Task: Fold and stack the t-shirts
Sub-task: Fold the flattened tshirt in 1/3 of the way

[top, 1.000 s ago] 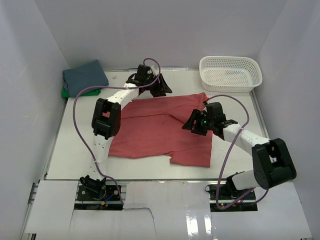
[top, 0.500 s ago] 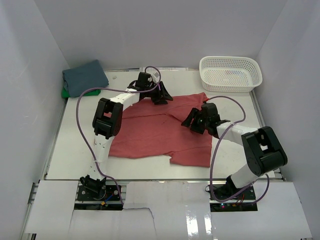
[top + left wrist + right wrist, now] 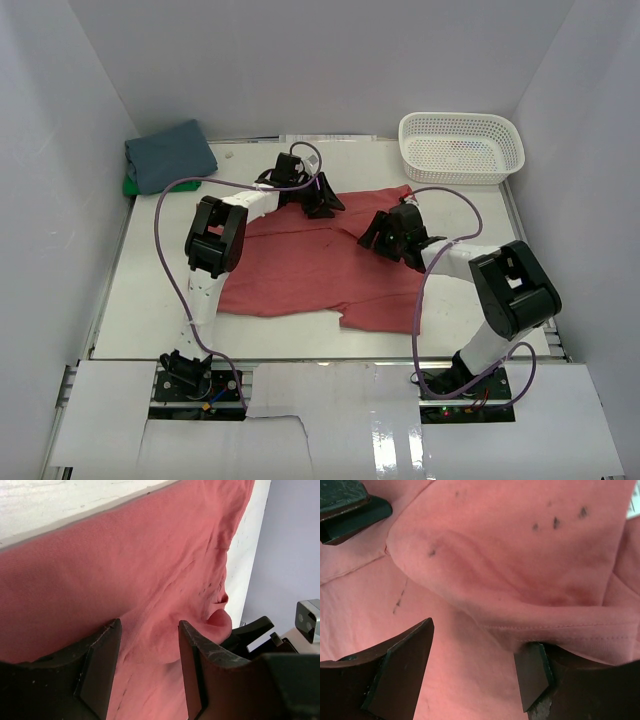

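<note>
Claws both spread, low on the coral-red shirt (image 3: 300, 265) lying across the table (image 3: 150, 290).
My left gripper (image 3: 318, 205) sits at its far edge, my right gripper (image 3: 375, 235) by a raised fold mid-shirt, each with fingers apart. Far left, the slate-blue shirt (image 3: 170, 155) lies folded on the green shirt (image 3: 131, 186); the white basket (image 3: 460, 165) stands far right. Both arms reach forward, elbows bent.

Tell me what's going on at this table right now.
Two robot arms are working on a coral-red t-shirt spread on the table. The left gripper is down at the shirt's far edge, and the right gripper is at a raised fold near its right side. Both have their jaws open. A slate-blue shirt lies folded in the far left corner on top of a green one.
</note>
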You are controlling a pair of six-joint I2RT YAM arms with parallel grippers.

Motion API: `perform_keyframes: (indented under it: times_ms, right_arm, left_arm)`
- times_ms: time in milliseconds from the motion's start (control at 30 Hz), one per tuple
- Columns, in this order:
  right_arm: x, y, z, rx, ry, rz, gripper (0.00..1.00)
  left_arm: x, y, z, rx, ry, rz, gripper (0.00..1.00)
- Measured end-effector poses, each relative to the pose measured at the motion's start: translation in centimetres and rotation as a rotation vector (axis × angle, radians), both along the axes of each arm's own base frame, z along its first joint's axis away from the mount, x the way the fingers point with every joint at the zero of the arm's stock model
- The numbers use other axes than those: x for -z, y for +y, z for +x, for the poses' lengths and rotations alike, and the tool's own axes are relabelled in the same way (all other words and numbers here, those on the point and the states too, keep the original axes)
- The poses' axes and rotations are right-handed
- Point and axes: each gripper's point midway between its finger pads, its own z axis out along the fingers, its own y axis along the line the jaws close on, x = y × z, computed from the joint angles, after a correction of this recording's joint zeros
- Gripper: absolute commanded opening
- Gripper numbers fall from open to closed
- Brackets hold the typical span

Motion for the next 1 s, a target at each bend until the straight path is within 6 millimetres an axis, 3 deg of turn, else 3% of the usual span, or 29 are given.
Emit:
perform_keyframes:
  times_ms: [367, 1000]
  right_arm:
    - [-0.3, 0.1, 1.4, 0.009, -0.044, -0.055, 0.7]
    - [-2.5, 3.7, 5.3, -0.012, -0.104, 0.028, 0.7]
  left_arm:
    - [-0.1, -0.1, 0.1, 0.009, -0.017, -0.003, 0.59]
    - [0.1, 0.0, -0.1, 0.021, -0.025, 0.006, 0.59]
